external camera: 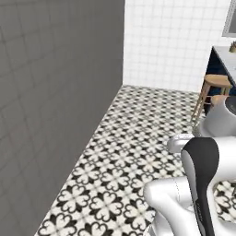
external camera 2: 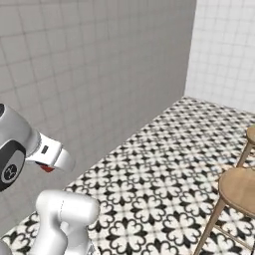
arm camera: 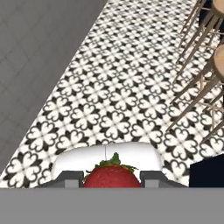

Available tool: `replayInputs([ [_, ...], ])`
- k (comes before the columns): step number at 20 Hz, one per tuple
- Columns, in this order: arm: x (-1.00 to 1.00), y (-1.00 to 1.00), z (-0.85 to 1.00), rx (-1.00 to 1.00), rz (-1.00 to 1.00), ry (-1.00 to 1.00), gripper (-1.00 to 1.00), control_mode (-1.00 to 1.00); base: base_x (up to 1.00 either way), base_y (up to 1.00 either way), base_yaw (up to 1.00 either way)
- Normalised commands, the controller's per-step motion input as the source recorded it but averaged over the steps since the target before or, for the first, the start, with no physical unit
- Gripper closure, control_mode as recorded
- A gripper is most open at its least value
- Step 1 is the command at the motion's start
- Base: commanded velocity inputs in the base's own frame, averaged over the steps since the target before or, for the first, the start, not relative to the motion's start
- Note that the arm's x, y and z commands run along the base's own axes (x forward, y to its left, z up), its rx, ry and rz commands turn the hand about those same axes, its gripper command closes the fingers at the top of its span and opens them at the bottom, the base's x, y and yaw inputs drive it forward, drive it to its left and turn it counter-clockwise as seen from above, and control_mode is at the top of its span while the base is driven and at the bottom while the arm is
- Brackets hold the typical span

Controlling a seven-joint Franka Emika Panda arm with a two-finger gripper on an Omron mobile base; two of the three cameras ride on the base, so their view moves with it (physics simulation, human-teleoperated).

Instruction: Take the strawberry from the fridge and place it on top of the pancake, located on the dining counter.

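The strawberry (arm camera: 112,176), bright red with a green leafy cap, sits between my gripper's (arm camera: 112,180) two grey fingertips (arm camera: 70,178) in the hand view. The gripper is shut on it and hangs over the patterned floor. From the right base view the hand reaches out at the left, and a bit of the red strawberry (external camera 2: 47,168) peeks from under the gripper (external camera 2: 49,166). A corner of the dining counter (external camera: 226,59), marble on a navy base, shows at the top right of the left base view. The fridge and the pancake are out of view.
A grey tiled wall (external camera: 50,101) runs along the left, and a white tiled wall (external camera: 170,41) closes the far end. Wooden stools (external camera: 215,83) (external camera 2: 238,191) (arm camera: 205,65) stand on the right by the counter. Black-and-white patterned floor (external camera: 133,138) lies between them.
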Motion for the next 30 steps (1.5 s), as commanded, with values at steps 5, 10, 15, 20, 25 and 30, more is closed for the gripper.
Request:
replayInputs([
  [5, 0.0, 0.0, 0.0, 0.0, 0.0, 0.0, 1.0, 1.0, 1.0, 0.46, -0.55],
  [10, 0.0, 0.0, 0.0, 0.0, 0.0, 0.0, 1.0, 1.0, 1.0, 0.46, -0.56],
  [15, 0.0, 0.0, 0.0, 0.0, 0.0, 0.0, 1.0, 1.0, 1.0, 0.46, -0.56],
  [20, 0.0, 0.0, 0.0, 0.0, 0.0, 0.0, 1.0, 1.0, 1.0, 0.49, -0.53],
  [25, 0.0, 0.0, 0.0, 0.0, 0.0, 0.0, 1.0, 1.0, 1.0, 0.57, -0.52],
  [30, 0.0, 0.0, 0.0, 0.0, 0.0, 0.0, 1.0, 1.0, 1.0, 0.61, -0.54],
])
